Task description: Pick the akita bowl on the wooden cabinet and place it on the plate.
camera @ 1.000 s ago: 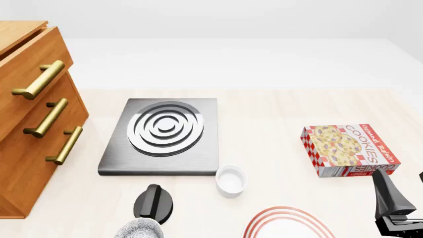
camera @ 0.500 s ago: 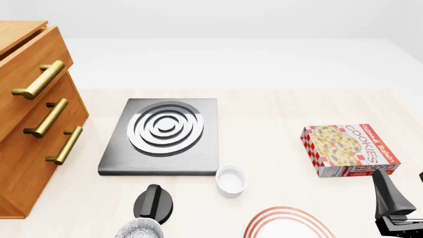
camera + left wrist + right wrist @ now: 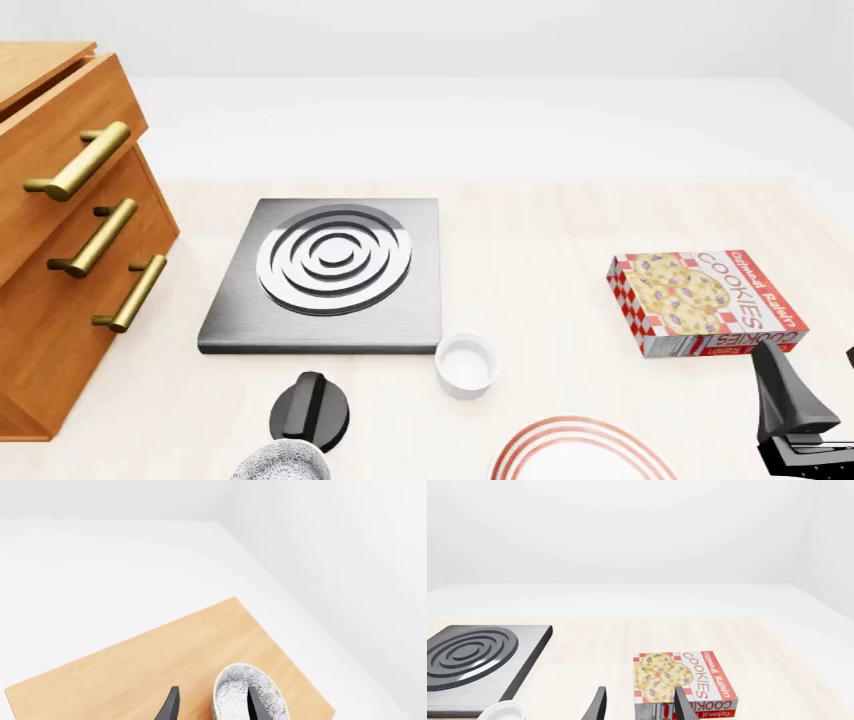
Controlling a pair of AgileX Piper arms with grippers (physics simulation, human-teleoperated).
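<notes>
Akita bowl (image 3: 245, 695) rests upright on the wooden cabinet (image 3: 167, 660), near its corner; the left tool (image 3: 212, 705) has its fingers apart, one inside the bowl, one outside its rim. Beside the cabinet on the desk (image 3: 534, 230), the burner lies nearest, then a ramekin (image 3: 467, 362), plate and cookie box (image 3: 705, 300). Right tool (image 3: 639, 705): fingers apart, empty.

My arms are showing as matte black, my right claw (image 3: 639, 705) and left claw (image 3: 212, 706) each tapering into two slim, pointed, dark fingers, marked with printed digits.
</notes>
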